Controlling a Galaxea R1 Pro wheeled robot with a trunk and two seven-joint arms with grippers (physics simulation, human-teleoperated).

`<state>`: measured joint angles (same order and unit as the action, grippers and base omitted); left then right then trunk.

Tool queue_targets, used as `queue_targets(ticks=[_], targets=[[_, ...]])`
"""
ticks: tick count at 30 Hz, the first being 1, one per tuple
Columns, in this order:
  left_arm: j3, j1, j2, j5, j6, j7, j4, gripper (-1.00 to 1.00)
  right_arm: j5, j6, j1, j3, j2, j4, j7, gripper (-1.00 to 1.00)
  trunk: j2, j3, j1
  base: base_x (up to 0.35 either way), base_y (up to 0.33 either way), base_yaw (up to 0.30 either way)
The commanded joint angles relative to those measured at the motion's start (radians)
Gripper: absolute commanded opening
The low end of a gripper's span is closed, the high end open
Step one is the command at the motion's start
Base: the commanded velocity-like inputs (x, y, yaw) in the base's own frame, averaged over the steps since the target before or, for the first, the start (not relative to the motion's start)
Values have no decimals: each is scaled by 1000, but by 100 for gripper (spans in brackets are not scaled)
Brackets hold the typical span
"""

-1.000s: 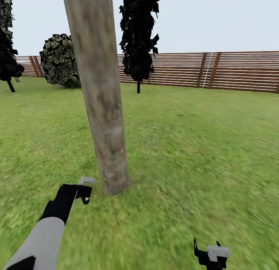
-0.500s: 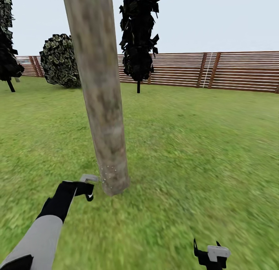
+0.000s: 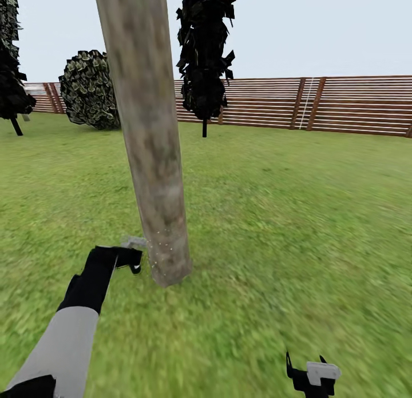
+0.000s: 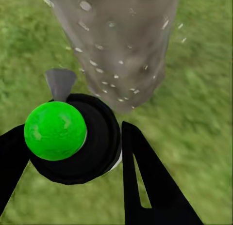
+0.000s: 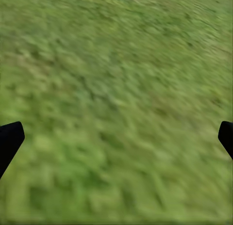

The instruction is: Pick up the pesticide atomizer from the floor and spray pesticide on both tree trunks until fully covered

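Observation:
A thick, mottled grey-brown tree trunk point(image 3: 154, 158) rises from the grass just ahead of me, left of centre. My left gripper point(image 3: 133, 262) is shut on the pesticide atomizer point(image 3: 135, 241), held low beside the trunk's base on its left side. In the left wrist view the atomizer point(image 4: 73, 137) shows a dark round top with a green dot and a grey nozzle pointing at the trunk point(image 4: 121, 45), which is speckled with pale droplets. The left gripper point(image 4: 73, 154) has a black finger on either side of the atomizer. My right gripper point(image 3: 312, 375) hangs open over grass at the lower right, and its wrist view point(image 5: 116, 137) has nothing between the fingers.
A brown slatted fence point(image 3: 320, 103) runs across the back. A broad-leaved shrub point(image 3: 88, 89) stands at the back left, and a dark-leaved tree point(image 3: 204, 55) with a thin stem behind the trunk. Another dark tree point(image 3: 11, 72) is at the far left edge. Open lawn point(image 3: 297, 215) lies to the right.
My left gripper has raised the atomizer along the left side of the trunk's base. The right arm has not moved.

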<state>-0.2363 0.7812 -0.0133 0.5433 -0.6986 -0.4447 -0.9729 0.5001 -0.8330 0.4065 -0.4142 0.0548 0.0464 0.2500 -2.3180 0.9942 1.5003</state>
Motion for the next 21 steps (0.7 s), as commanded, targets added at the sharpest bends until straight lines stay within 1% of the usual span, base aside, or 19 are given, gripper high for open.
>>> queue_targets(ticks=[1,2,3,4,7,9,12,21], targets=[[0,5,8,-2,-7,0,-12,-100,0,0,0,0,0,1,0,100,0,0,0,0,0,0],[0,7,14,-2,-14,0,-19,-100,0,0,0,0,0,1,0,100,0,0,0,0,0,0],[-1,9,28,-3,-34,0,-30,-100,1,0,0,0,0,1,0,100,0,0,0,0,0,0],[-1,10,33,-4,-43,0,-35,-100,1,0,0,0,0,1,0,100,0,0,0,0,0,0],[0,3,37,-5,-51,0,-53,-100,1,-1,0,0,0,1,0,100,0,0,0,0,0,0],[0,-5,37,-4,-52,0,-84,-100,1,-1,0,1,0,1,0,100,0,0,0,0,0,0],[2,-8,36,-3,-51,0,-95,-100,1,-1,0,1,0,1,0,100,0,0,0,0,-18,0],[2,-10,38,1,-51,3,-98,-100,0,-1,0,2,0,1,0,100,0,0,0,0,-248,0]])
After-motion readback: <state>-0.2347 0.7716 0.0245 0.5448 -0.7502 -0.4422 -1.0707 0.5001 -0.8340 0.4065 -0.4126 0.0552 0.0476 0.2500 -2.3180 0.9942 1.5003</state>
